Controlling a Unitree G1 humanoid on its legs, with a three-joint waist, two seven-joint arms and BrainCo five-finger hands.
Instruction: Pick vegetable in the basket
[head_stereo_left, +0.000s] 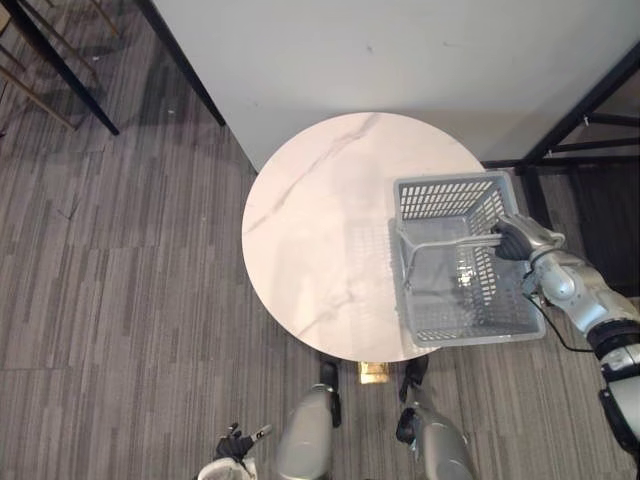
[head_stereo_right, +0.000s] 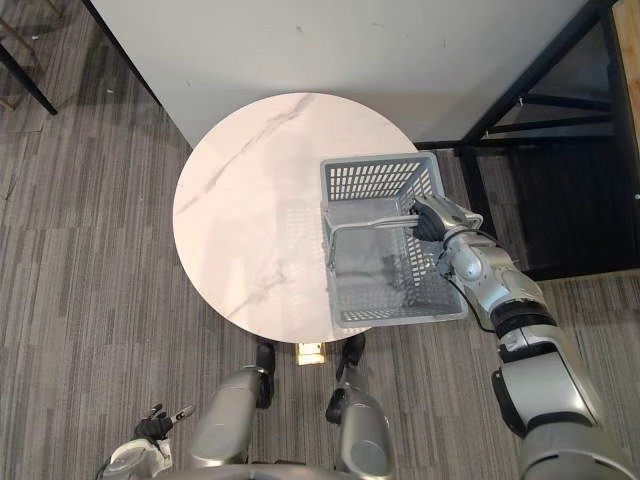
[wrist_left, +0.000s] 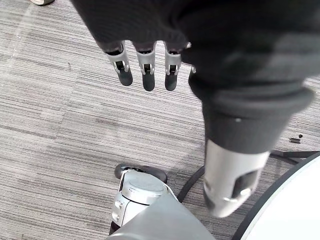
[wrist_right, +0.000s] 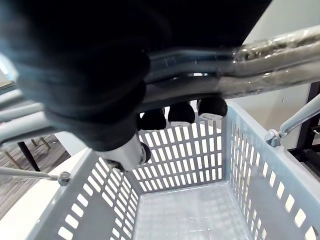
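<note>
A grey plastic basket (head_stereo_left: 455, 305) with slotted walls sits on the right part of the round white marble table (head_stereo_left: 310, 230), its near end reaching past the table's edge. Nothing lies inside it. My right hand (head_stereo_right: 437, 219) is shut on the basket's metal handle (head_stereo_left: 450, 242); in the right wrist view its dark fingertips (wrist_right: 181, 113) curl round the handle bars (wrist_right: 260, 55) above the basket's bare floor (wrist_right: 192, 215). My left hand (head_stereo_left: 235, 446) hangs low beside me over the carpet, with its fingers (wrist_left: 145, 67) straight and holding nothing.
A white wall panel (head_stereo_left: 400, 50) stands behind the table. Black metal frames stand at the right (head_stereo_left: 580, 115) and the far left (head_stereo_left: 55, 60). Grey striped carpet (head_stereo_left: 120, 300) covers the floor around the table.
</note>
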